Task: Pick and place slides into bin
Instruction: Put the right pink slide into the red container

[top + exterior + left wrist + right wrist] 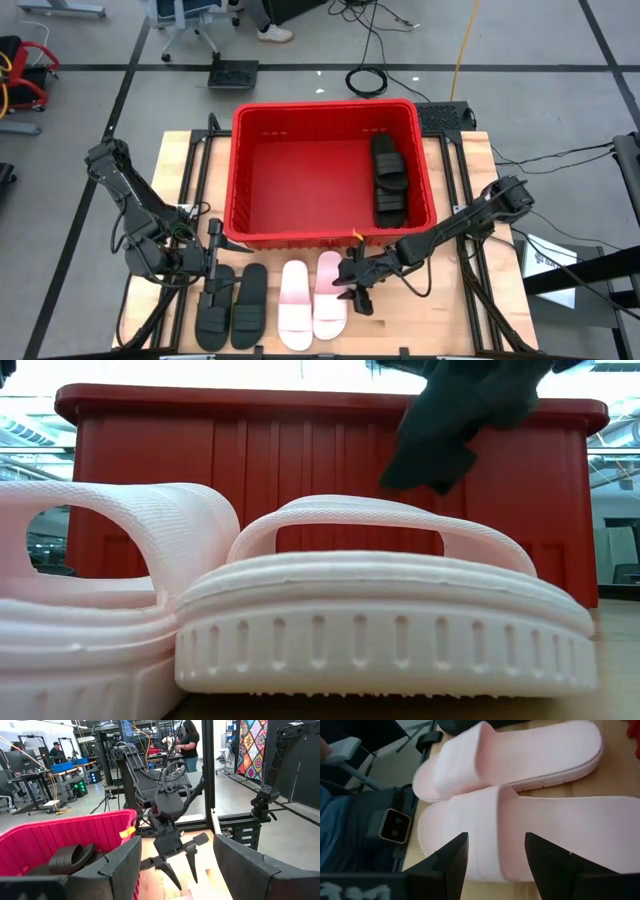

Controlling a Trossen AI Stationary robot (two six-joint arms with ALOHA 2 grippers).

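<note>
Two pale pink slides (295, 305) (330, 292) and two black slides (213, 312) (250, 305) lie side by side, soles down, on the table's near part. Two more black slides (388, 175) lie inside the red bin (245, 120), along its right wall. My right gripper (347, 283) is open, above the right-hand pink slide. In the right wrist view its fingers (452, 854) stand over that slide's strap (485, 827) and touch nothing. My left gripper (224, 265) is open and empty, above the left black slide and in front of the bin's near left corner.
The bin (300, 470) stands right behind the pink slides (380, 620), its near wall close to both grippers. The table's right part (470, 310) is bare wood. People stand in the room beyond the table (187, 742).
</note>
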